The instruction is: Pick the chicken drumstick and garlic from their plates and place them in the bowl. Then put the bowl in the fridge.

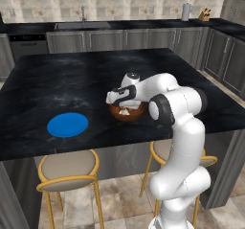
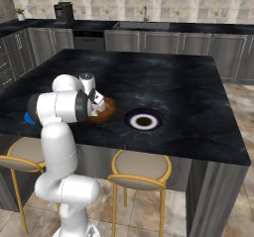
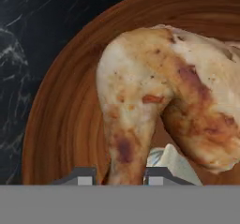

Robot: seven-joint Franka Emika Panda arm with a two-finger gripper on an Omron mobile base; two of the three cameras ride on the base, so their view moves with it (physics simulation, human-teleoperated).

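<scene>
The end effector (image 3: 120, 177) hangs low over the bowl (image 3: 65, 124), pointing down into it. In the hand view its two dark fingertips (image 3: 78, 176) stand on either side of the narrow bone end of the chicken drumstick (image 3: 154, 101), close to it, with only a small gap between the tips. Whether they are pinching the bone or have just let go I cannot tell from the pictures.

The drumstick lies inside the bowl, its golden-brown meaty part spread across the bowl's middle and its thinner end reaching toward the fingertips. Just beside that thin end, partly under the meat, a pale whitish piece with a pointed top shows: the garlic (image 3: 171, 162), also in the bowl.

The bowl sits on the black table (image 1: 72, 79), near its front edge. In the left base view the bowl (image 1: 127, 112) is partly hidden by the white arm, and the blue plate (image 1: 67, 125) lies on the table well apart from the bowl, on the side away from the arm's elbow. In the right base view the dark plate with the white ring (image 2: 144, 120) lies near the bowl (image 2: 106, 111), on the opposite side from the blue plate. Stools with yellow frames (image 2: 141, 169) stand under the table's edge below the bowl.
</scene>
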